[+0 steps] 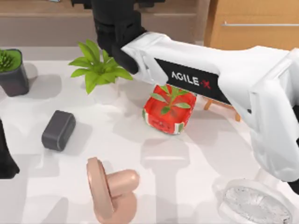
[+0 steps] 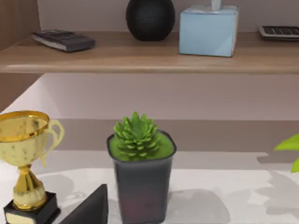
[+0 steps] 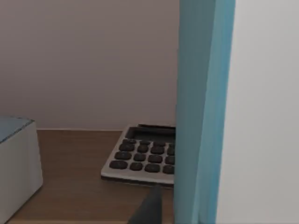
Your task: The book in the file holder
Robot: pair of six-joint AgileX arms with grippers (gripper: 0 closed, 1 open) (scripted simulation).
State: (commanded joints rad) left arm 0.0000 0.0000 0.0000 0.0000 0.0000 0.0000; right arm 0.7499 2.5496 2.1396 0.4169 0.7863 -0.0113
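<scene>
One teal-blue hardcover book (image 3: 201, 112) stands upright near the right gripper's camera, beside a grey calculator (image 3: 142, 161); finger state unclear.

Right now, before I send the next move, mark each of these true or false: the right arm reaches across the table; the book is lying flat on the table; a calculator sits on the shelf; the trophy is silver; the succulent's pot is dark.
1. The right arm reaches across the table: true.
2. The book lies flat on the table: false. In the right wrist view it stands on edge close to the camera, at shelf height.
3. A calculator sits on the shelf: true.
4. The trophy is silver: false, it is gold on a black base.
5. The succulent's pot is dark: true.
</scene>
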